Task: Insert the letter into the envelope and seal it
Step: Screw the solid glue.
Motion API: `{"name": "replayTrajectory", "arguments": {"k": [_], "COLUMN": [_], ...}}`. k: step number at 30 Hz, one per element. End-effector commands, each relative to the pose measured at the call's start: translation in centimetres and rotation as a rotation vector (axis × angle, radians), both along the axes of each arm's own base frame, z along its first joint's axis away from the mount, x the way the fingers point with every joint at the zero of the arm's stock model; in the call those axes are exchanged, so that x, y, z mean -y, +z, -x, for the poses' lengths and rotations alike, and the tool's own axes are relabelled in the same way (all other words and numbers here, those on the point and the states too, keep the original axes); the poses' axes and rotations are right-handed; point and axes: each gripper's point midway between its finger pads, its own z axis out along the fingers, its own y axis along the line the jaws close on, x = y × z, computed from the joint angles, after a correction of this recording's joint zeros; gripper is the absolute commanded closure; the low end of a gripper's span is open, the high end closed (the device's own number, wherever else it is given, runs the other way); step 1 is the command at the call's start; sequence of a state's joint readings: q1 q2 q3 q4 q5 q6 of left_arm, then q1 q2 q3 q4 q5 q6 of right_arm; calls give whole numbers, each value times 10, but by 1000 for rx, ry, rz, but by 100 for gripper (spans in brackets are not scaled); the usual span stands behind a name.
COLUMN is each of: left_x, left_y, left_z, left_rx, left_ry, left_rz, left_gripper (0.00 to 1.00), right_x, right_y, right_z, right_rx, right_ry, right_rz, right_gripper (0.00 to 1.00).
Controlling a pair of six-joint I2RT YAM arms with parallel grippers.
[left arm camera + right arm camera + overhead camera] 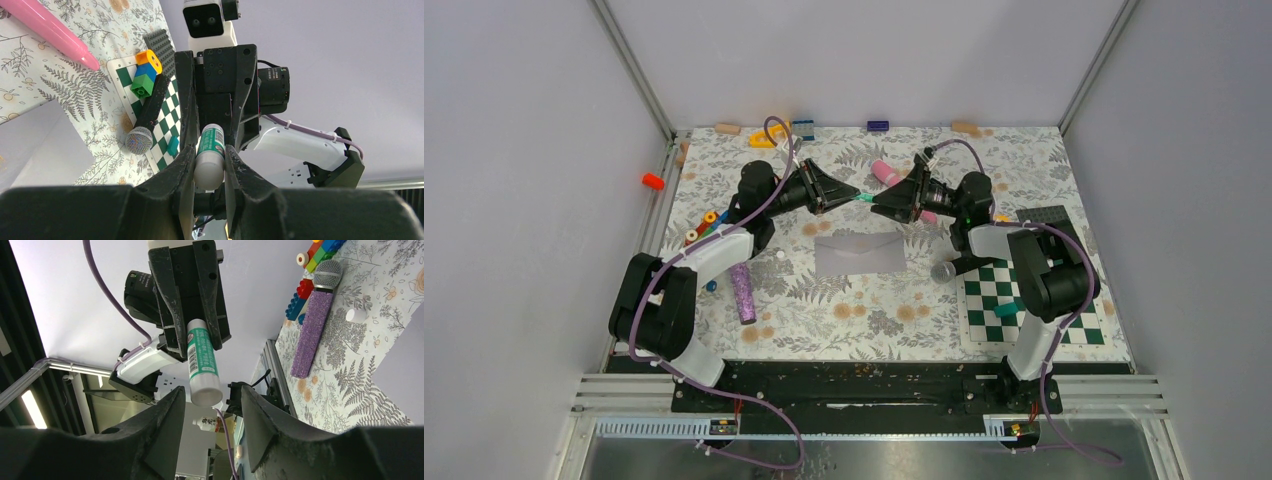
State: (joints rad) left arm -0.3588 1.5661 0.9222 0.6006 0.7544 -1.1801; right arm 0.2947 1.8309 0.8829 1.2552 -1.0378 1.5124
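The pale grey-lavender envelope (859, 254) lies flat mid-table with its pointed flap folded down; parts of it show in the wrist views (35, 145) (405, 365). No letter is in view. Above the envelope's far edge my left gripper (854, 195) (210, 150) is shut on a green-and-white glue stick (865, 198) (210, 155), holding it level. Facing it, my right gripper (880, 203) (212, 395) is open. Its fingers straddle the stick's free white end (205, 390), with a gap on both sides.
A purple glitter microphone (743, 292) lies at left near some toy bricks (704, 225). A black microphone with a silver head (954, 266) rests at the edge of the green-and-white checkerboard mat (1034, 310) at right. A pink tube (885, 173) lies behind the grippers.
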Motion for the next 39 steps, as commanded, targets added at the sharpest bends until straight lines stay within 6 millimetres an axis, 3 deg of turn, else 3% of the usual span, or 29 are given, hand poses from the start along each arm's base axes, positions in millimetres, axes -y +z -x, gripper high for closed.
{"name": "replayTrajectory", "arguments": {"k": [1, 10, 17, 23, 32, 39], "left_x": [-2, -2, -1, 0, 2, 2], "left_y": [24, 26, 23, 22, 19, 17], "left_z": [2, 3, 2, 1, 1, 0], "left_rx": [91, 96, 90, 86, 71, 51], "left_ry": [10, 4, 3, -2, -4, 0], "left_rz": [39, 41, 40, 40, 26, 13], "left_gripper": [100, 100, 100, 100, 100, 100], "right_x": [-3, 9, 9, 7, 4, 4], "right_y": [23, 25, 26, 28, 35, 32], "right_z": [1, -8, -9, -8, -4, 0], "right_rx": [97, 96, 98, 110, 232, 379], "right_ry": [7, -30, -30, -26, 2, 14], "right_rz": [-33, -36, -39, -47, -32, 35], "right_gripper": [48, 48, 58, 61, 80, 82]}}
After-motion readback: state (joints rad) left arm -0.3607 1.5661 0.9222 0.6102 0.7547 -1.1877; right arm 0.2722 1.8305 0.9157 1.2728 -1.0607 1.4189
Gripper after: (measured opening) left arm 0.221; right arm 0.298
